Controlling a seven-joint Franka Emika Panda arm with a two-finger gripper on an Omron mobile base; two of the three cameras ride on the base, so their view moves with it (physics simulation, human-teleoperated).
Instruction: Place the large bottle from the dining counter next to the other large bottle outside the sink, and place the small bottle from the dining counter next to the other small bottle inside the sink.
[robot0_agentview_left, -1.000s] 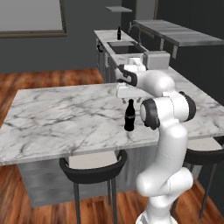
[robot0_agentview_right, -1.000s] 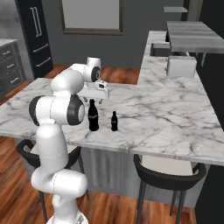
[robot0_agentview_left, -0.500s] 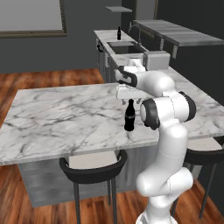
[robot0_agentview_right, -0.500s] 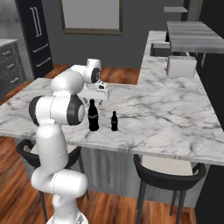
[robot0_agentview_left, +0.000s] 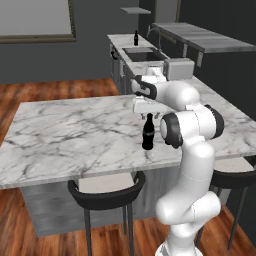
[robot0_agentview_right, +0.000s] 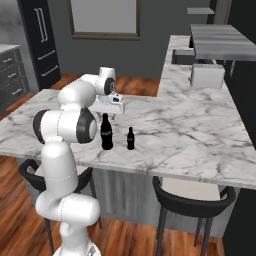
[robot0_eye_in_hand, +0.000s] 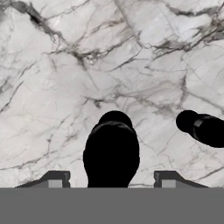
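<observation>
The large bottle (robot0_agentview_left: 148, 134) (robot0_agentview_right: 106, 134), tall and black, stands upright on the white marble dining counter (robot0_agentview_left: 65, 140) (robot0_agentview_right: 190, 135). My gripper (robot0_agentview_left: 148, 114) (robot0_agentview_right: 111, 114) (robot0_eye_in_hand: 111, 181) hangs right over its top, open, one fingertip on each side of the cap with a gap to the glass. The small bottle (robot0_agentview_right: 130, 138) (robot0_eye_in_hand: 203, 129), short and black, stands just beside the large one. The other large bottle (robot0_agentview_left: 135, 37) stands on the far counter beside the sink (robot0_agentview_left: 142, 54). The other small bottle is hidden.
A grey box-shaped appliance (robot0_agentview_left: 179, 69) (robot0_agentview_right: 207, 76) sits on the counter between the dining slab and the sink. Black stools (robot0_agentview_left: 106, 192) (robot0_agentview_right: 192, 197) stand at the counter's near edge. A dark faucet (robot0_agentview_left: 152, 34) rises behind the basin.
</observation>
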